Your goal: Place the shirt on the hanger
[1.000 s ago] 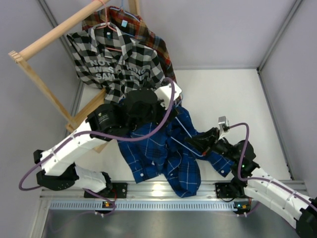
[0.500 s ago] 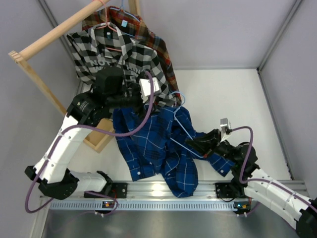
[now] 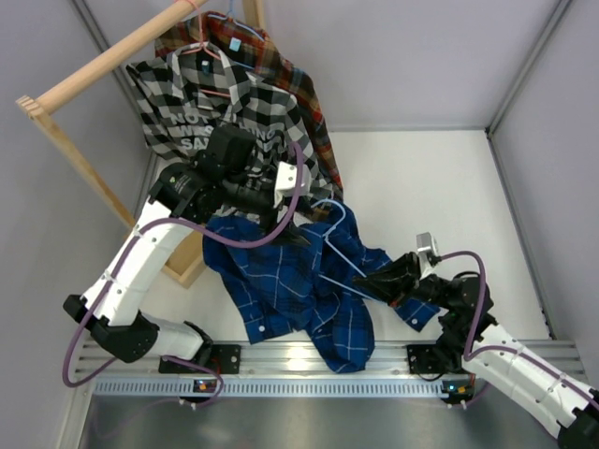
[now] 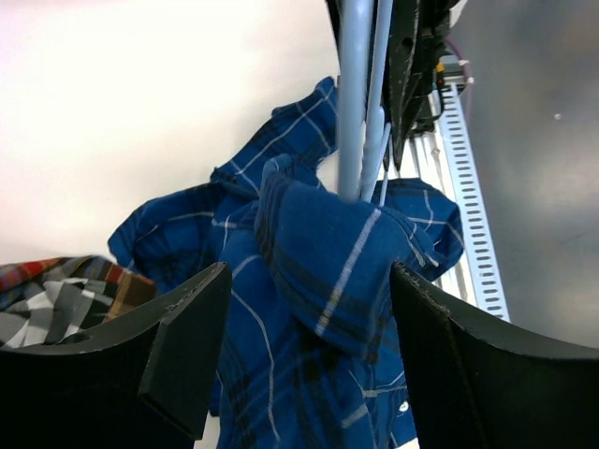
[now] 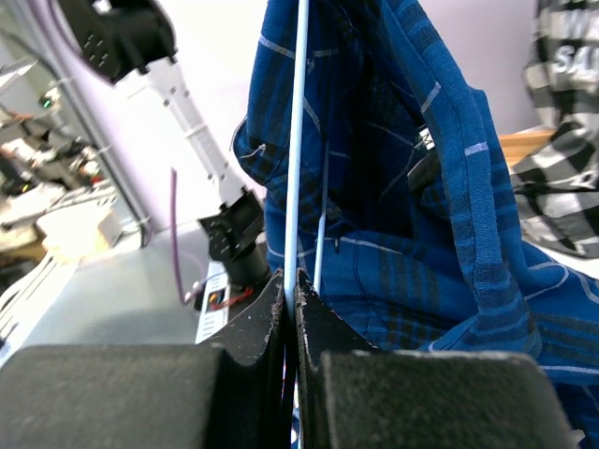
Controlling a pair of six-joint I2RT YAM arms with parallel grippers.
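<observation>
The dark blue plaid shirt (image 3: 290,285) hangs crumpled above the white table, draped partly over the light-blue wire hanger (image 3: 339,262). The hanger's hook (image 3: 332,208) pokes out at the shirt's top. My right gripper (image 3: 376,281) is shut on the hanger wire (image 5: 301,140), with the shirt (image 5: 421,234) hanging just behind it. My left gripper (image 3: 298,234) hovers over the shirt's upper edge. Its jaws stand open on either side of a raised fold of shirt (image 4: 323,243); both fingers (image 4: 187,346) are clear of the cloth. The hanger wires (image 4: 357,103) rise just beyond that fold.
A wooden rack (image 3: 103,61) stands at the back left, holding a black-and-white checked shirt (image 3: 225,112) on a pinkish hanger (image 3: 201,47) and a red-brown plaid shirt (image 3: 304,89). The metal rail (image 3: 309,360) runs along the near edge. Grey walls close in both sides.
My left arm swung from above the shirt out toward the rack, then came back down over the shirt's top edge, its jaws narrowing. The right gripper drifted slightly with the hanger.
</observation>
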